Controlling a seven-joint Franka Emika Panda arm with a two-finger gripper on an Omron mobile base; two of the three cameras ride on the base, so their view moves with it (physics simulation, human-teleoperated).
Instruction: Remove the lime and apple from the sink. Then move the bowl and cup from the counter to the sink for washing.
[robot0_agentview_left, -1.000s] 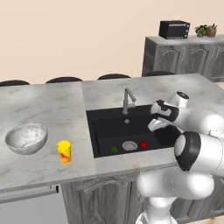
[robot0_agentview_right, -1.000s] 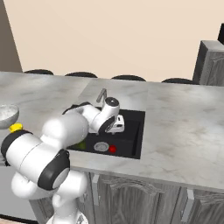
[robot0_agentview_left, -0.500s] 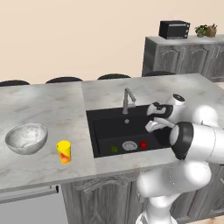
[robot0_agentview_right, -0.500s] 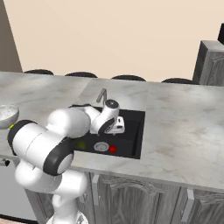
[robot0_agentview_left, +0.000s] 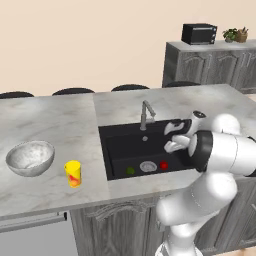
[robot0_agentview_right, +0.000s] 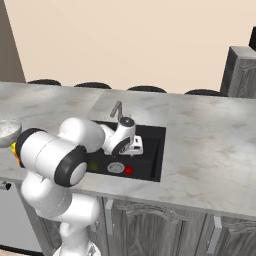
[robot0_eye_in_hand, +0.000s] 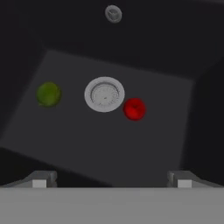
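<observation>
The first step is in hand: the gripper, jaws wide apart and empty, hangs over the sink. The lime and apple lie on its floor, either side of the drain, with free room around each; next it must descend on one fruit, away from the walls

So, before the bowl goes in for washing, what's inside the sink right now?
On the floor of the sink lie the lime and the apple, either side of the round drain. The arm covers part of the basin's right side in the left base view.
</observation>
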